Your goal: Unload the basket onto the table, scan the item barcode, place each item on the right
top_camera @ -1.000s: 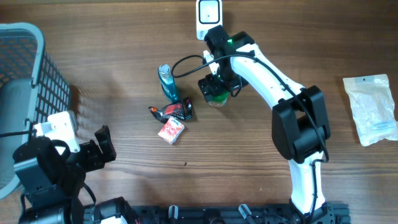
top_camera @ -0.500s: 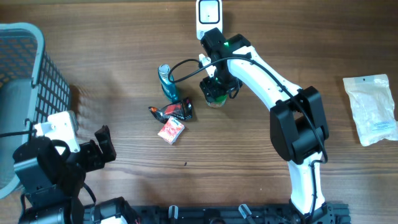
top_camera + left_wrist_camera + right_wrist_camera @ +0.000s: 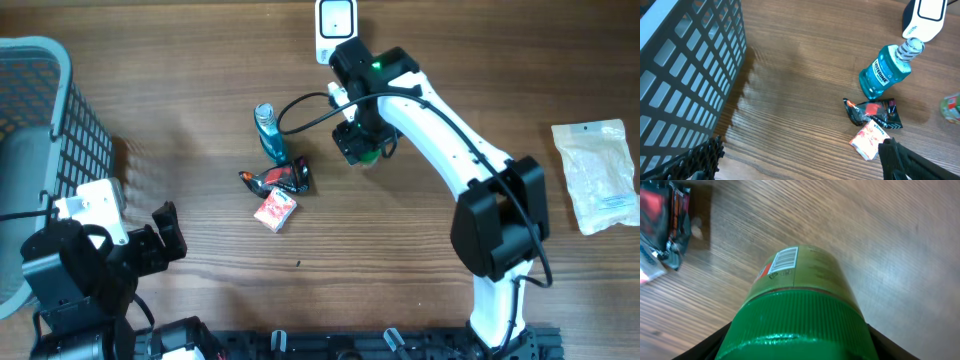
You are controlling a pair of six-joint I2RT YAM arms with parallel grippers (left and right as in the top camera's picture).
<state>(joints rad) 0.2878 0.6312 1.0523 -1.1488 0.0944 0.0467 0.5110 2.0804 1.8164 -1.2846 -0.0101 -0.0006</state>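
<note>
Grip first: the right gripper is closed around the green lid of a jar, and in the wrist view its jaws press against the lid on both sides. The jar's olive label carries a barcode, which faces up toward the wrist camera (small black bars on a white patch, just past the lid's edge).

From overhead, the jar is under the gripper, near the white scanner at the far edge of the wooden table but not touching it. I cannot tell whether its base rests on the wood or hangs above it.

To the jar's left lies a blue mouthwash bottle. A black packet is just beside the bottle's lower end, and a red-and-white packet touches the black one on its near side. A clear pouch lies well apart at the right edge.

The left gripper hovers at the near left, beside the grey basket. Its jaws are spread wide with nothing between them.
</note>
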